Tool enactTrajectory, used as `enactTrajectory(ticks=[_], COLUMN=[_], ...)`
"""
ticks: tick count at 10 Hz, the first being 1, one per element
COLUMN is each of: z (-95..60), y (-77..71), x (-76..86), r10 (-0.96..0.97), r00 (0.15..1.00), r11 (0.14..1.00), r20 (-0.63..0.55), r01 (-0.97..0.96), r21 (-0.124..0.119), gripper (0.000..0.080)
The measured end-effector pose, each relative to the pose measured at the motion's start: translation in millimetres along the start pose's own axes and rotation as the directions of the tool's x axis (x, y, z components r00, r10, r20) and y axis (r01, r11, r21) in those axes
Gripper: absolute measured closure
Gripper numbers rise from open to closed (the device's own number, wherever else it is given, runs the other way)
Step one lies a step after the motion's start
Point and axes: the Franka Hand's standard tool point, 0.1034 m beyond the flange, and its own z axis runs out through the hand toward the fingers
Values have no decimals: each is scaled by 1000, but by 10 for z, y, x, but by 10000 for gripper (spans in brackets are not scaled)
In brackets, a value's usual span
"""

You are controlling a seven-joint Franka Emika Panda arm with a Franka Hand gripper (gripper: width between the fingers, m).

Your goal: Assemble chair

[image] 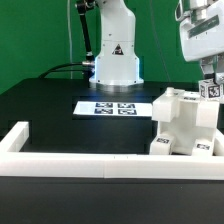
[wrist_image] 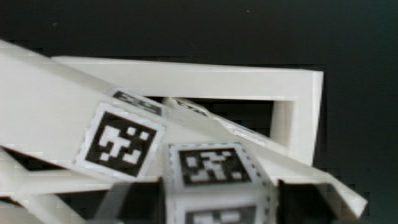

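Black tabletop fills the exterior view, with a long white border rail (image: 60, 135) along six o'clock and the flat white marker board (image: 112, 107) at centre. The chunky matte-white chair (image: 185, 122) stands at four o'clock. At two o'clock the gripper (image: 207, 76) is pinched narrow on a small white tagged block (image: 209, 89) atop the chair. In the wrist view, against darkness, that block sits in front of an open rectangular white frame (wrist_image: 214, 82).

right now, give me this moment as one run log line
gripper: shut on small tagged piece | where: over partly built chair | contact with chair: cannot tell | chair: by border rail, exterior view's right
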Motion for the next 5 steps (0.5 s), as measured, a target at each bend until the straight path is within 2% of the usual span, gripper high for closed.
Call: enactTrajectory(ticks=[1, 2, 3, 5], z=[1, 4, 8, 16], y=[1, 3, 7, 10], x=[0, -4, -22, -45], r10=[-7, -57, -165, -360], r00=[1000, 998, 986, 933], r11=[1000, 998, 986, 933], r20=[0, -1, -4, -3], r01=[7, 57, 165, 360], r21=[0, -2, -5, -7], gripper=[292, 292, 178, 155])
